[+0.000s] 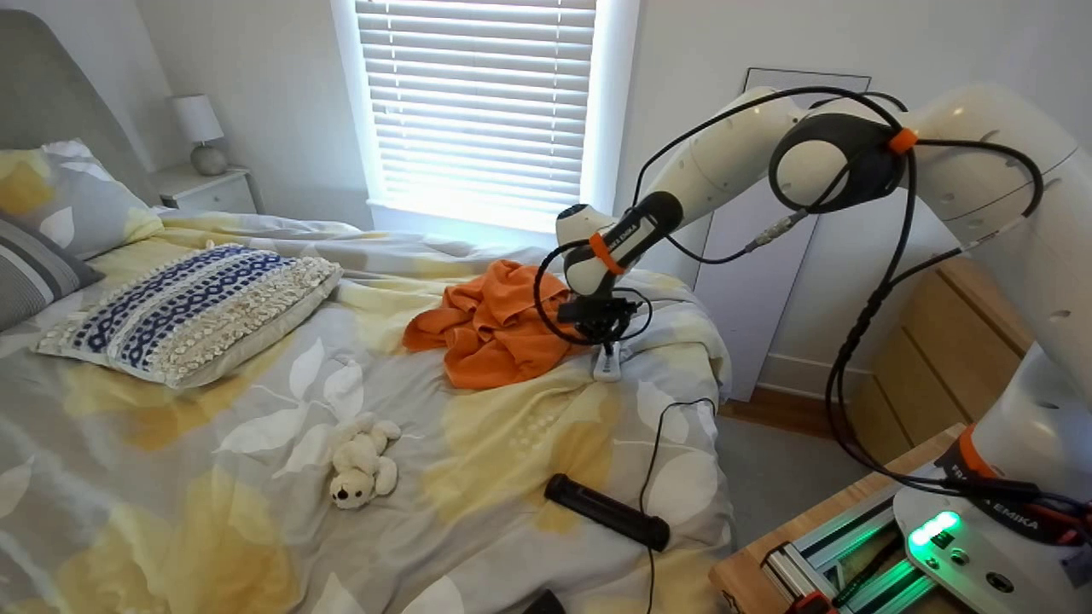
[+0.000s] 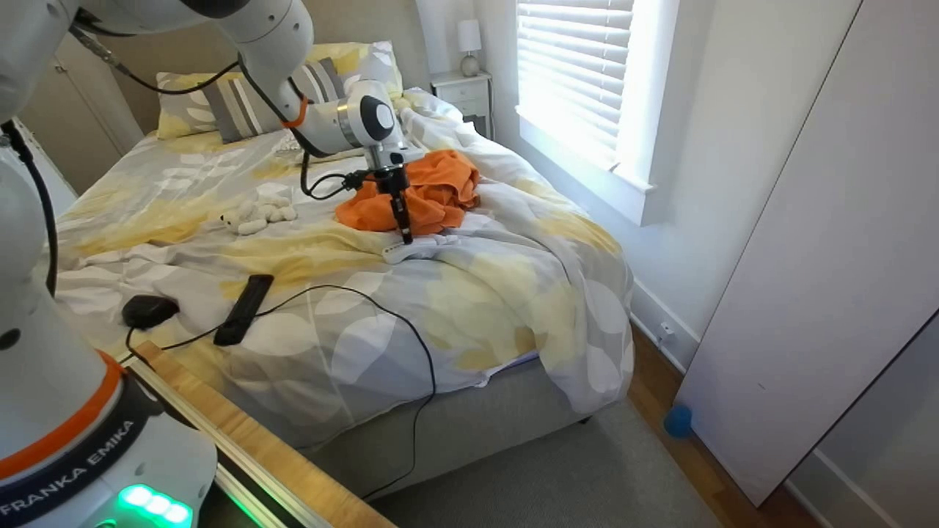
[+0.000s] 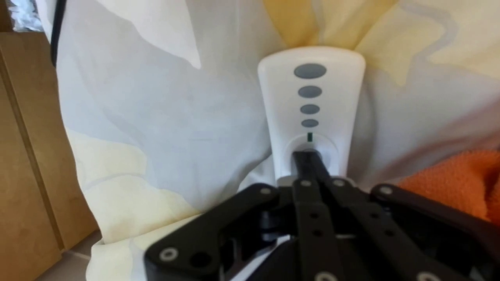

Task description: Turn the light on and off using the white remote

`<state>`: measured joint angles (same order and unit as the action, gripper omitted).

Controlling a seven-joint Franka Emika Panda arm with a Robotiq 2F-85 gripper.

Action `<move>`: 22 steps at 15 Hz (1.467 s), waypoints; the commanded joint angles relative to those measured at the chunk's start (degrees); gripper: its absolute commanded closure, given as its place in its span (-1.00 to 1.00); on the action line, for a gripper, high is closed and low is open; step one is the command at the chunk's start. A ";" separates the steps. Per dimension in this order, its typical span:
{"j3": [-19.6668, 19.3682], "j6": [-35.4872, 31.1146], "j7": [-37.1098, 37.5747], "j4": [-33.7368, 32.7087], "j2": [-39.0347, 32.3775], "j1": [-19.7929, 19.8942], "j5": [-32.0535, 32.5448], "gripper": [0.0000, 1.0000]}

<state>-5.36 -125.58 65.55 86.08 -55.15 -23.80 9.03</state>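
Observation:
The white remote [image 3: 336, 97] lies on the bed with its button side up. In the wrist view it has several grey oval buttons in a row, a small green mark and a round pad. It also shows in both exterior views [image 1: 606, 367] [image 2: 398, 254]. My gripper [image 3: 306, 154] is shut, its fingertips together over the round pad. They hide part of the pad, and I cannot tell whether they press it. The gripper points down at the remote in both exterior views [image 1: 608, 347] [image 2: 408, 240]. A white lamp [image 1: 198, 119] stands far back; I cannot tell whether it is lit.
An orange cloth [image 1: 503, 328] lies crumpled beside the remote. A white plush toy [image 1: 363, 460], a patterned pillow [image 1: 196, 311] and a black bar-shaped object [image 1: 606, 512] with a cable lie on the bed [image 2: 352, 308]. A white nightstand [image 2: 462, 92] stands beyond.

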 commanded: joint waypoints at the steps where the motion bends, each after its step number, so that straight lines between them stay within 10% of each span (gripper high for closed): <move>1: -0.20 2.97 1.67 -2.99 -2.45 -0.80 1.15 1.00; 12: 0.31 5.51 1.70 -10.96 -9.61 -0.71 1.70 1.00; 22: 0.86 6.88 0.59 -4.71 0.93 -0.10 1.57 1.00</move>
<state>-5.35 -118.90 66.42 77.70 -58.28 -24.37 10.39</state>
